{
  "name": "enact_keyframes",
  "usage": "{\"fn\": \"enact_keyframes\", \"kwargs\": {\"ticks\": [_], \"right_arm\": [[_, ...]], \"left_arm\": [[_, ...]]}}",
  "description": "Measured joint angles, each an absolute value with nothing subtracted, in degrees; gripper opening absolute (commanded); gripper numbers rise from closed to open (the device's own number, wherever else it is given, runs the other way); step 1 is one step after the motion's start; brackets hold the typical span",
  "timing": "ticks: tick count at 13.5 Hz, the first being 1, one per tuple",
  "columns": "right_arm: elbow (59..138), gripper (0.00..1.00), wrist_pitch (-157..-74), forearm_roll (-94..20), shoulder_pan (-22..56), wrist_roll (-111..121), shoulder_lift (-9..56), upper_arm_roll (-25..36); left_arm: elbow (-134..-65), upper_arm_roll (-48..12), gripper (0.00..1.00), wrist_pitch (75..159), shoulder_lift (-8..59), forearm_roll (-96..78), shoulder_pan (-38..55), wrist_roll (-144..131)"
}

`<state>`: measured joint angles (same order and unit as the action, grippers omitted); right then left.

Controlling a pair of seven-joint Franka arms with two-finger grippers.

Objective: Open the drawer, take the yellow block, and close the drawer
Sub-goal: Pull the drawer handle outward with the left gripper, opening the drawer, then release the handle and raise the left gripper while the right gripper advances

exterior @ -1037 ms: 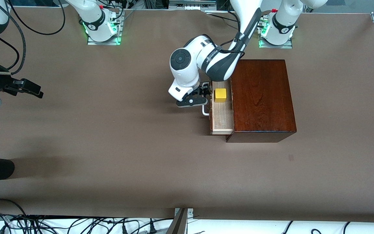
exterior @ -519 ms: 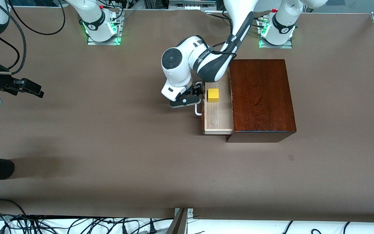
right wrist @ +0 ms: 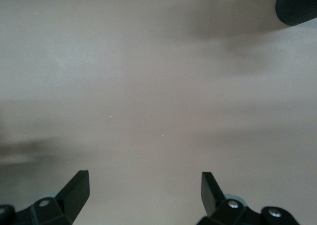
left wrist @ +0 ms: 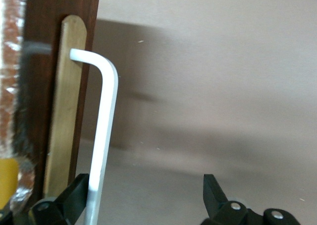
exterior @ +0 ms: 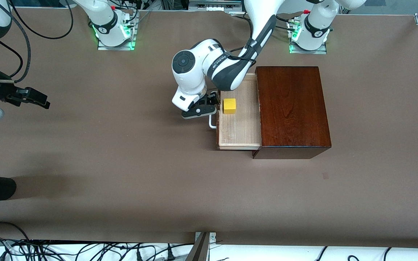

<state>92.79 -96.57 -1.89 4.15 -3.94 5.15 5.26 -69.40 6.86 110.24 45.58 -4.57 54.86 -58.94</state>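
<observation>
Drawer (exterior: 240,125) shown pulled out, block (exterior: 229,106) in it | left end effector (exterior: 209,108) spread wide, one finger hooked in handle (left wrist: 101,136); slip-off risked | right end effector (right wrist: 143,197) wide, parked over surface (exterior: 122,163).

A brown-covered table (exterior: 122,163) fills the scene; tangled black cables (exterior: 85,250) lie along a white floor at 6 o'clock, green lights (exterior: 93,30) glowing near 12.
</observation>
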Motion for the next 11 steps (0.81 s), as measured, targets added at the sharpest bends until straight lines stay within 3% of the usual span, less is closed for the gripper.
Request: {"fn": "enact_keyframes", "kwargs": {"ticks": [6, 11], "right_arm": [[92.79, 1.00, -96.45, -1.90, 5.23, -3.95, 5.15, 5.19], [92.79, 1.00, -96.29, -1.92, 10.97, -7.36, 5.16, 4.97]], "left_arm": [[-66.09, 6.35, 1.00, 103.47, 44.23, -4.68, 54.78, -58.80], [-65.34, 6.88, 1.00, 92.74, 35.28, -4.68, 52.68, -57.55]]}}
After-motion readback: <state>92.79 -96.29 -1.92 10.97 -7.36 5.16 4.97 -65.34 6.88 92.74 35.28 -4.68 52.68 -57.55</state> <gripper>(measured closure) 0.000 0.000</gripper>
